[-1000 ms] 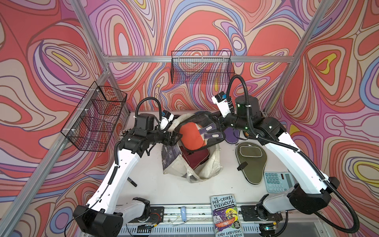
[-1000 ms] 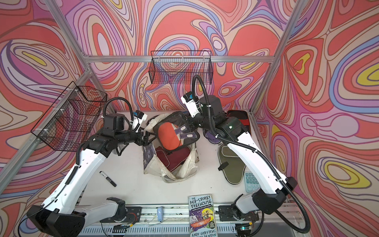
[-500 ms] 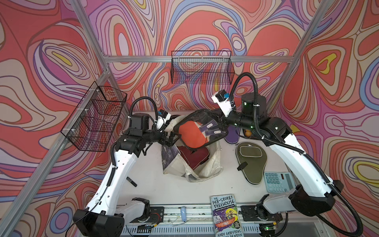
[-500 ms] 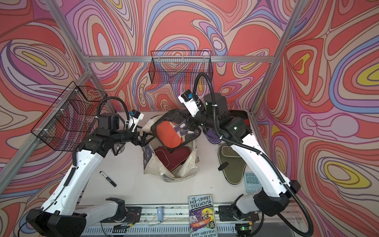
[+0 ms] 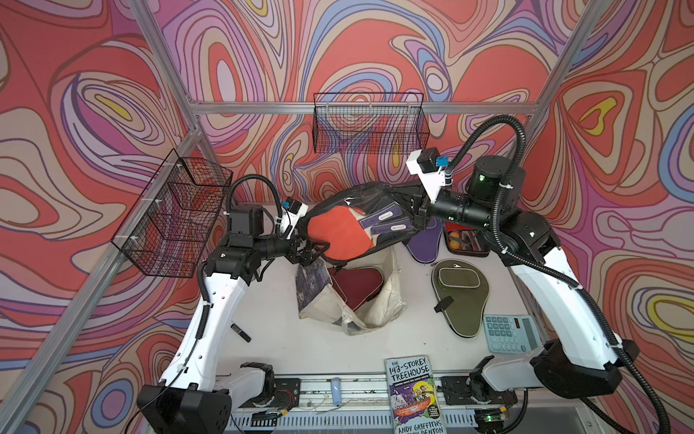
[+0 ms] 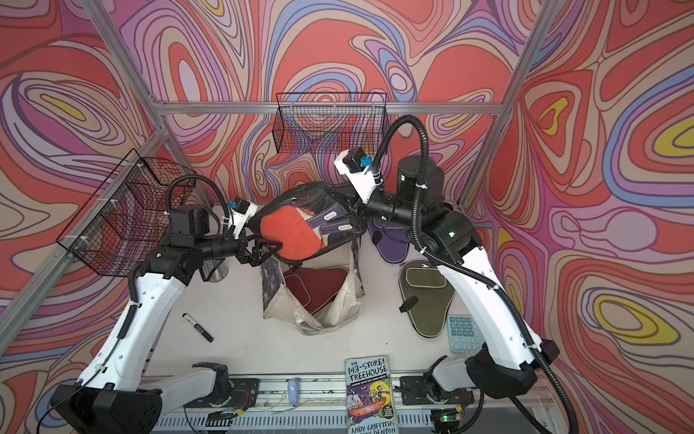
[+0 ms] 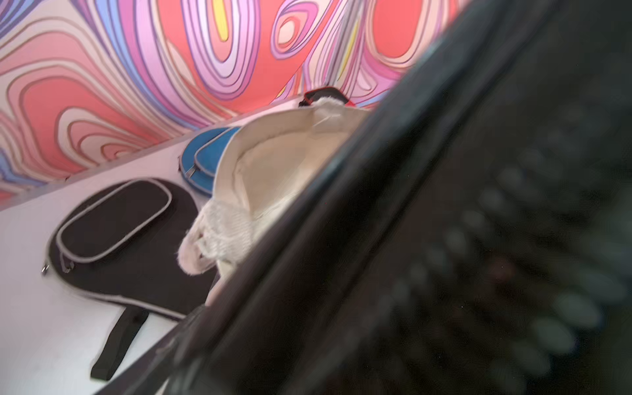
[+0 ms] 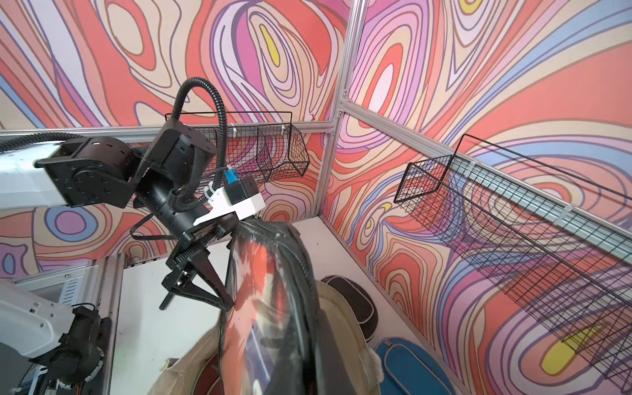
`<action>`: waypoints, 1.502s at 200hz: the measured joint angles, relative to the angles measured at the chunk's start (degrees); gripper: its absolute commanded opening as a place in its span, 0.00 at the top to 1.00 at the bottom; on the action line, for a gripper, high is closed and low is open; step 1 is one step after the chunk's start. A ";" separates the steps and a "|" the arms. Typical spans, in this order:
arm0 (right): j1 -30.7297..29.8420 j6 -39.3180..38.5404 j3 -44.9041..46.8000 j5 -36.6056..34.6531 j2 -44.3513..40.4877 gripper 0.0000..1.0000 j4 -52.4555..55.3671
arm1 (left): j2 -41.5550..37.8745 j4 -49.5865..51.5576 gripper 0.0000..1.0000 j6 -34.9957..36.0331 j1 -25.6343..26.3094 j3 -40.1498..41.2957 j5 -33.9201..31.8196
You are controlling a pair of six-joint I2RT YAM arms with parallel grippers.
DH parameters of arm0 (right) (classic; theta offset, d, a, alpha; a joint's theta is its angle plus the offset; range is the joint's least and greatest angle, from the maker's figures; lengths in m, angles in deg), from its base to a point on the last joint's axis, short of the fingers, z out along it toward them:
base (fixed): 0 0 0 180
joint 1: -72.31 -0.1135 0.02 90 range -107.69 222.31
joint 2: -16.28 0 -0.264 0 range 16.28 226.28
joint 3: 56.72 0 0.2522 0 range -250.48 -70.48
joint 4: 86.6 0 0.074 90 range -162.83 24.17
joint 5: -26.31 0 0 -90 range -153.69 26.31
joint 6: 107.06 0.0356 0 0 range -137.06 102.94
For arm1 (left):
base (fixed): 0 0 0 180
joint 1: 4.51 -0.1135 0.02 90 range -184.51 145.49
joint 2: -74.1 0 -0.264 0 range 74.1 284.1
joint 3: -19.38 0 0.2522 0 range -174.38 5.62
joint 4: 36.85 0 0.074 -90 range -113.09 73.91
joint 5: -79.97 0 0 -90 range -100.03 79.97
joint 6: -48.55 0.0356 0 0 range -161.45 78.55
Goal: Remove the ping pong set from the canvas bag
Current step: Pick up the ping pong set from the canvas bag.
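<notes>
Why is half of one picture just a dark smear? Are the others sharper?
Left wrist view: the black-edged case sits close to the lens, out of focus; the black cover behind is clearer. Right wrist view: the same case is smeared, with glare on its clear front. Both top views: sharp, evenly lit.

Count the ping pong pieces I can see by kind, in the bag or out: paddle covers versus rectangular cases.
Paddle covers: 5 (olive cover, purple cover, maroon cover, blue cover, black cover)
Rectangular cases: 2 (lifted case in the right claw, table case)
Total: 7
</notes>
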 measured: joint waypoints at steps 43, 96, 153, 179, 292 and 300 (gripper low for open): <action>1.66 0.87 0.81 3.63 0.02 1.00 -2.71 | -0.61 -8.94 0.28 -4.35 -0.52 4.04 8.00; 5.95 1.95 5.51 0.50 0.35 1.00 -10.84 | -2.62 -12.68 1.00 -5.64 -0.15 6.03 16.11; 5.66 -1.22 7.23 -6.19 1.40 0.31 -6.97 | -5.22 -0.28 1.00 -0.13 -0.13 0.79 8.13; 4.68 -4.39 5.35 -8.00 3.37 0.02 1.68 | -5.27 3.37 1.00 3.08 -0.20 -2.89 1.46; -1.14 -26.18 1.33 -9.86 3.69 0.02 13.88 | -6.16 10.21 1.00 19.87 4.81 -5.11 -14.03; -2.14 -27.69 0.63 -10.27 4.26 0.02 14.19 | -5.84 11.30 1.00 21.09 5.86 -5.62 -14.93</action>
